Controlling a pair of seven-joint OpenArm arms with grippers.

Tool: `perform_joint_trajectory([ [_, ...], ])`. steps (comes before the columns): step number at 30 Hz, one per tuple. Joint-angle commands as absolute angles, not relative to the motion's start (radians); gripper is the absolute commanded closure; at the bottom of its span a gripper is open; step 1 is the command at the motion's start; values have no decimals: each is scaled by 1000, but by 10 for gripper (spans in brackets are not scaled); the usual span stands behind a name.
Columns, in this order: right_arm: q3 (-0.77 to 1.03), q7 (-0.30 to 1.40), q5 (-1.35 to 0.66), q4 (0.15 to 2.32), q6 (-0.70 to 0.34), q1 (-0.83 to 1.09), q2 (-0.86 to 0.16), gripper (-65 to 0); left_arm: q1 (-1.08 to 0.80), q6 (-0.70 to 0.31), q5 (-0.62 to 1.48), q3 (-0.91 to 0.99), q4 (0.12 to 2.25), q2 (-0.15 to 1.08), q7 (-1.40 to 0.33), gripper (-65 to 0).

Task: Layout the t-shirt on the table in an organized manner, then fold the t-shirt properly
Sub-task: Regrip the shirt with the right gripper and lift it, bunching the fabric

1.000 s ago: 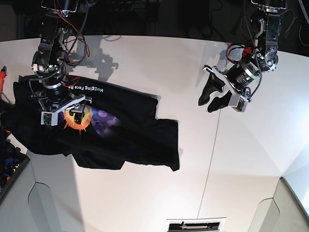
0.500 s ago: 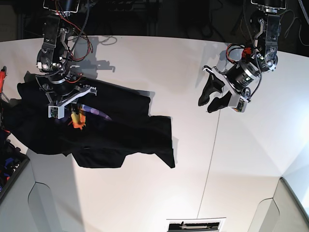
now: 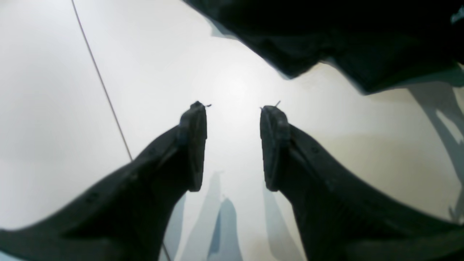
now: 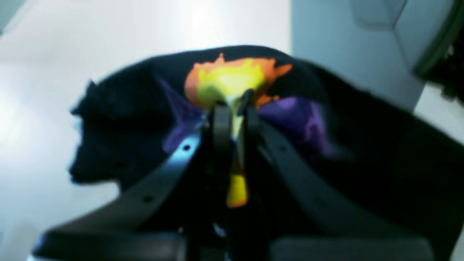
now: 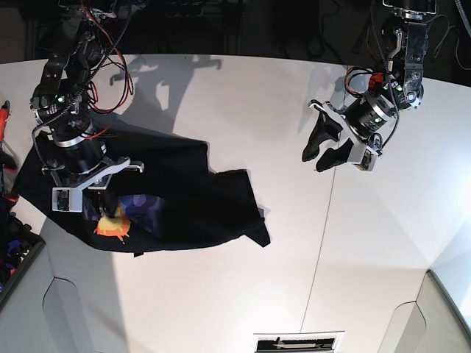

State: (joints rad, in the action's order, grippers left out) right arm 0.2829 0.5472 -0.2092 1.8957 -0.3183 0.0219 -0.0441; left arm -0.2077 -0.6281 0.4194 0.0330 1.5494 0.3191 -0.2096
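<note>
The black t-shirt (image 5: pixel 191 206) lies bunched on the left part of the white table (image 5: pixel 243 95), its orange sun graphic (image 5: pixel 112 222) near the front edge. My right gripper (image 5: pixel 101 208) is shut on a fold of the t-shirt at that graphic. In the right wrist view the fingertips (image 4: pixel 222 108) pinch the yellow-orange print (image 4: pixel 228 78) of the t-shirt (image 4: pixel 362 163), which rises to the pinch in a tent. My left gripper (image 5: pixel 313 162) hangs open over bare table to the shirt's right. Its wrist view shows the left gripper (image 3: pixel 233 107) holding nothing, with a t-shirt (image 3: pixel 326 36) edge beyond it.
A thin dark seam (image 5: pixel 324 235) crosses the table under the left arm, also visible as a seam (image 3: pixel 101 83) in its wrist view. A dark bin (image 5: pixel 15 257) and red items (image 5: pixel 4 118) sit at the far left edge. The table's front edge has angled cut-outs (image 5: pixel 73 294).
My right gripper went from open above the graphic to shut on it, then pulled toward the front-left edge, dragging and bunching the shirt. The left arm has not moved.
</note>
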Motion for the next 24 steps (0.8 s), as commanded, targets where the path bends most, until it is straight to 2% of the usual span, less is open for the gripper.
perform_joint_trajectory([
  [1,283,518,-236,1923,-324,6,-49,0,-200,-632,437,38,1568,330,-185,-275],
  [3,283,517,-263,1940,-358,6,-49,0,-200,-632,437,38,1568,330,-185,-275],
  [6,283,517,-323,1971,-406,6,-49,-41,-200,-632,437,38,1568,330,-185,-275],
  [9,283,517,-368,2008,-453,6,-49,0,-200,-632,437,38,1568,331,-186,-275],
  [12,283,517,-433,2058,-502,4,-49,0,-200,-632,437,38,1568,333,-192,-275],
  [17,283,516,-467,2127,-500,-35,-49,0,-203,-633,438,38,1568,350,-192,-275],
  [21,283,496,-395,2123,-446,-92,-49,0,-204,-633,437,38,1568,370,-192,-275],
  [24,283,490,-273,2044,-301,-151,-49,0,-202,-633,437,38,1568,381,-192,-275],
])
